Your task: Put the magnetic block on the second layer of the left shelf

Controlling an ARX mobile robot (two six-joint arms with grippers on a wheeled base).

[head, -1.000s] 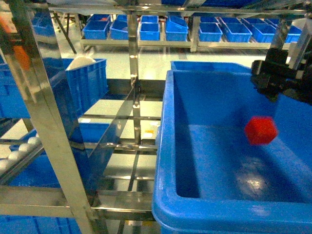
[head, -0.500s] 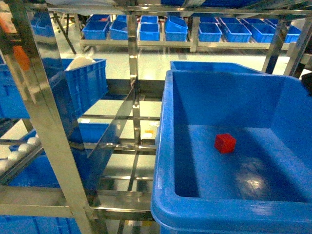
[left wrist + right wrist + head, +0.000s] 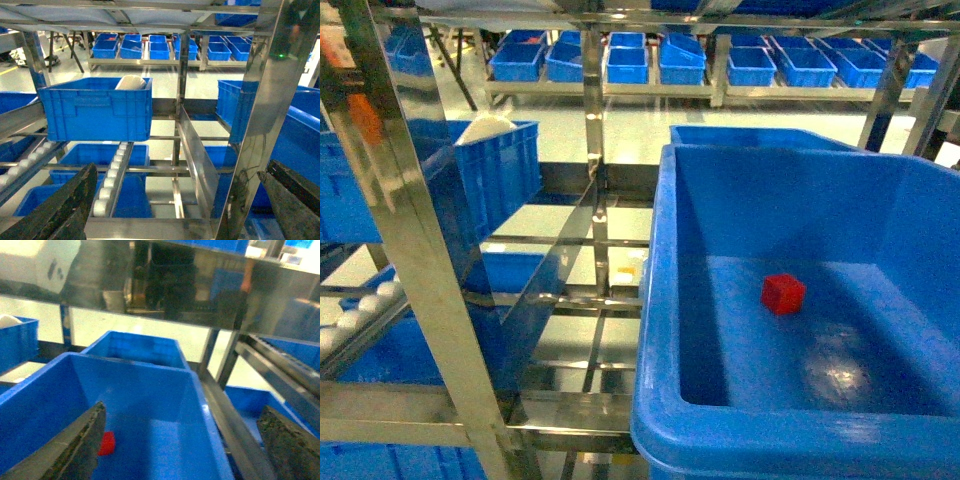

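Okay, magnetic block [image 3: 783,293] sits loose on the floor of the big blue tub [image 3: 658,300] at right-centre of my head view, clear of every wall, and it also shows at the lower left of the right wrist view, half behind a finger. Both grippers, right gripper [image 3: 182,445] and left gripper [image 3: 180,207], show their jaws spread wide with nothing between them, and neither appears in the head view. My worry from here: the right arm hangs just above the tub, so a careless pull-out could clip the rolled rim or a steel upright [image 3: 405,240] and jolt the tub on its rails.
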